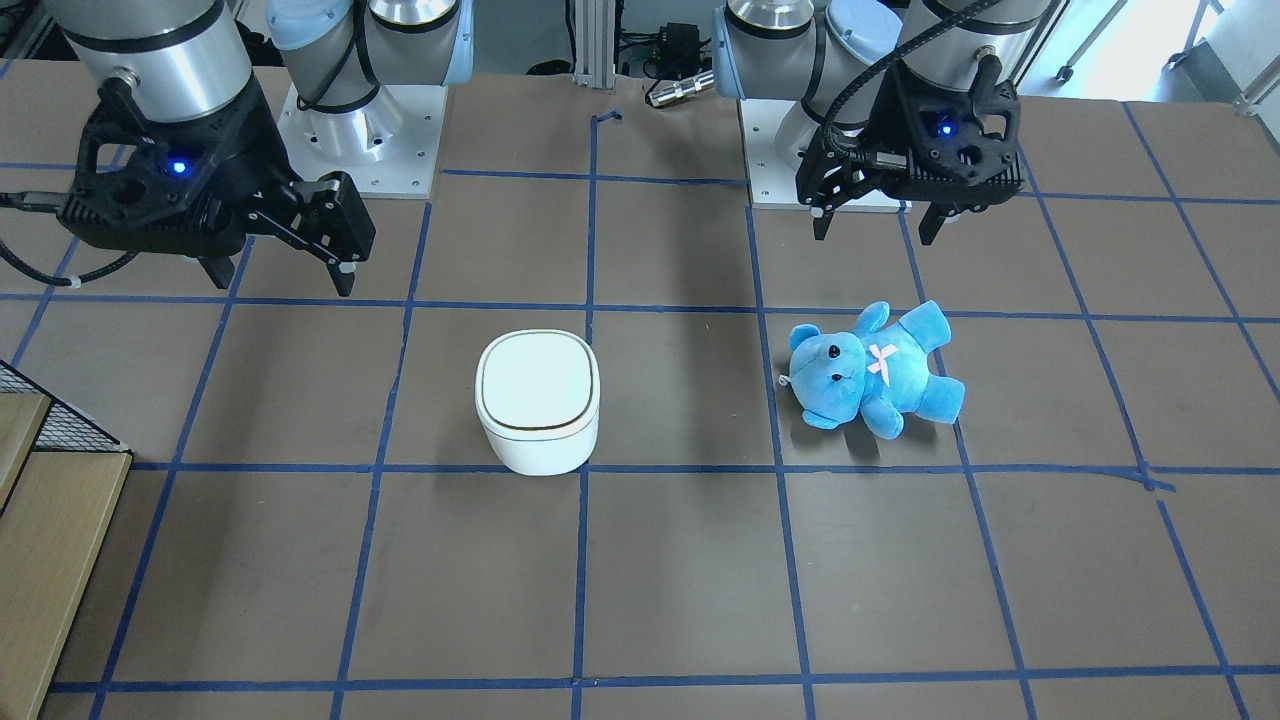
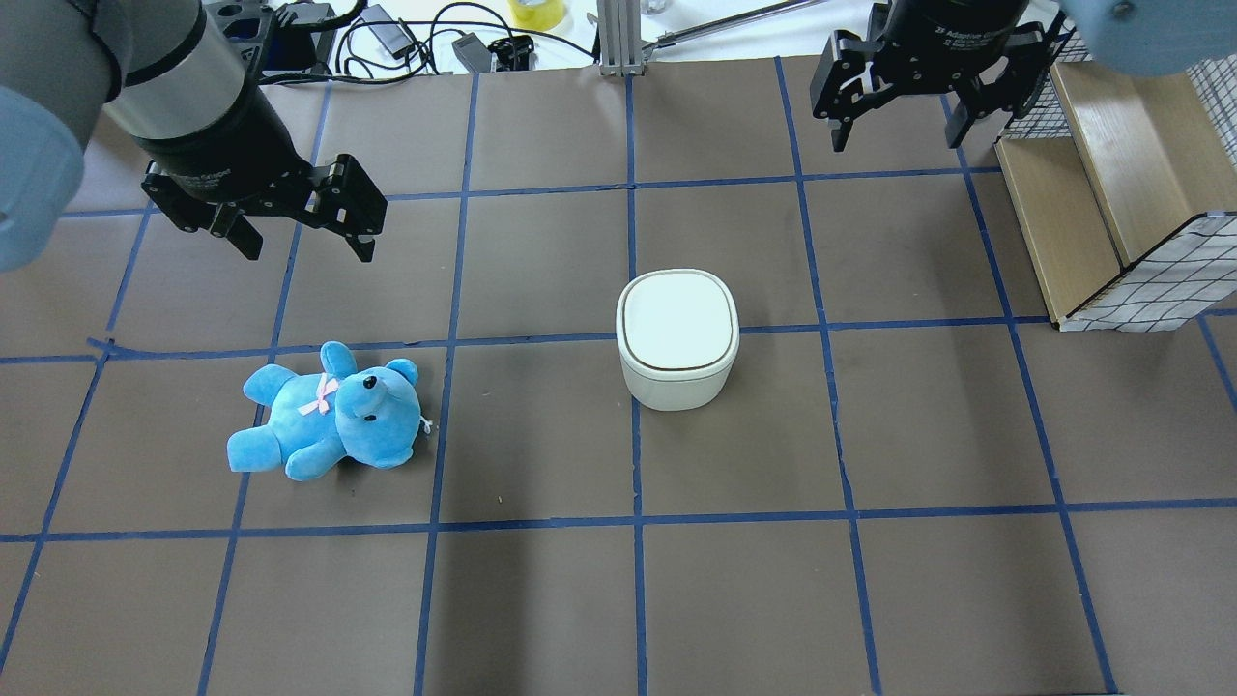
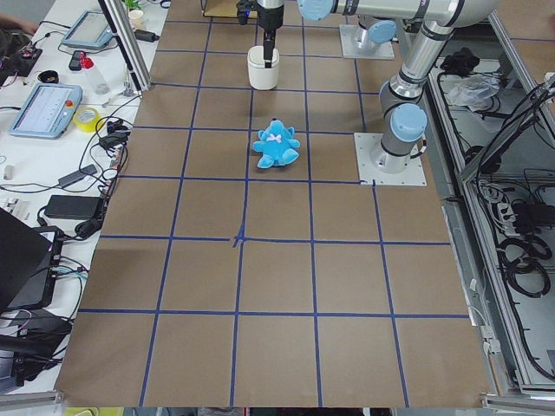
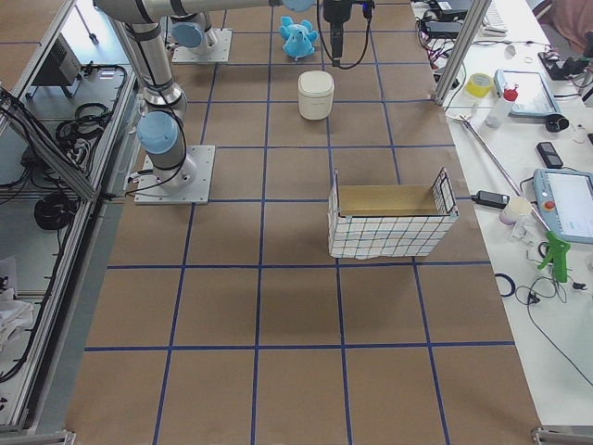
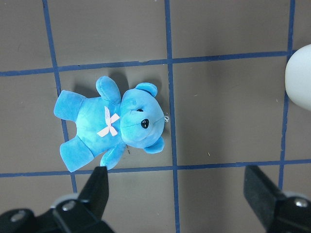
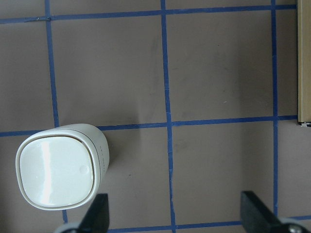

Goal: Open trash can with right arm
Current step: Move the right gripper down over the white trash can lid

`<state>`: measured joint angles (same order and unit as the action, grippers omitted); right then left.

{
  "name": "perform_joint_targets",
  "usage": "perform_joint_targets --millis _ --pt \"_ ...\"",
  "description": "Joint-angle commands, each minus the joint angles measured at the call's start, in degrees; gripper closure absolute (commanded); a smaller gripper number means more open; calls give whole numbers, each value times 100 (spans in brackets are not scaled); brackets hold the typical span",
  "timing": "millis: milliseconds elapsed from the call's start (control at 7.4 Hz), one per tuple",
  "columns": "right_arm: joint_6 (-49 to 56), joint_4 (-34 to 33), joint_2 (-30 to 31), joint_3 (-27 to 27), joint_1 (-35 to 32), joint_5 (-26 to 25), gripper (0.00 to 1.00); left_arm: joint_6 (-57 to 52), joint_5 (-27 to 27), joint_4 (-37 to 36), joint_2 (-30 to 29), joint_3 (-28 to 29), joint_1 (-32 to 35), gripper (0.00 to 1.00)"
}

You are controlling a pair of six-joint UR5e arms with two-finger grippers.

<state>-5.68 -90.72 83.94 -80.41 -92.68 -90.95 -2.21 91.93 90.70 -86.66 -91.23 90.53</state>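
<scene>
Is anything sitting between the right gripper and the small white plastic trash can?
Nothing visible. Only brown table lies between the open right gripper and the closed white trash can; the blue plush teddy bear lies on the can's other side.

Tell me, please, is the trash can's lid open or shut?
Shut: the lid lies flat and flush on the upright trash can, its dark seam unbroken all around.

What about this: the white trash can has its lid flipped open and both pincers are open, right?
No: the lid of the trash can lies shut and flat, as the overhead exterior view shows. The left pincer and the right pincer are indeed open.
</scene>
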Motion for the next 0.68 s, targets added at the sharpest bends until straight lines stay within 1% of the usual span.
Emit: perform_joint_targets --millis 0,135,270,541 --pt "-597 -262 -333 -79 -204 217 100 -7 0 0 0 0 0 0" --pt "-914 -514 -518 -167 -685 209 100 -8 0 0 0 0 0 0" --pt "-943 -882 -659 -429 -942 191 100 1 0 0 0 0 0 0" --pt "-1215 -1778 -686 -1288 -1023 226 100 1 0 0 0 0 0 0"
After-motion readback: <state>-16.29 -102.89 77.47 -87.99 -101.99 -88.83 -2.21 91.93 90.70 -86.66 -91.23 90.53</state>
